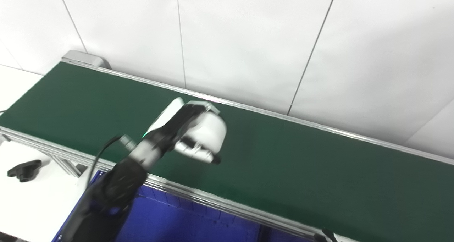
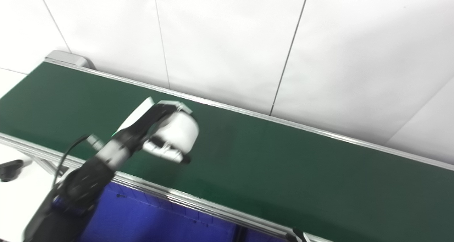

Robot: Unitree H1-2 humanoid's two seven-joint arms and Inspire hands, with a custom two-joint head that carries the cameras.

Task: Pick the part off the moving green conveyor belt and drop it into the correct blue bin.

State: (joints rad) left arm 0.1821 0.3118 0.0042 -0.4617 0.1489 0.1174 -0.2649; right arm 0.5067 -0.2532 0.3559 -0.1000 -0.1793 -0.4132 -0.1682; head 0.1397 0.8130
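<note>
My left hand [image 1: 198, 135] hangs over the green conveyor belt [image 1: 301, 164], just past its near rail, and its arm comes up from the bottom left. The hand is motion-blurred, with one dark-tipped finger [image 1: 212, 159] pointing right. I cannot tell whether it holds anything. No part shows on the bare belt. A blue bin [image 1: 177, 224] sits below the belt's near rail, partly hidden by my arm. The same hand shows in the right eye view [image 2: 170, 135]. My right hand is mostly out of view.
A black part [image 1: 24, 169] lies on the white table at the far left, off the belt. The aluminium rail [image 1: 212, 199] runs between belt and bin. A white panelled wall stands behind the belt. The tip of my right hand pokes in at the bottom edge.
</note>
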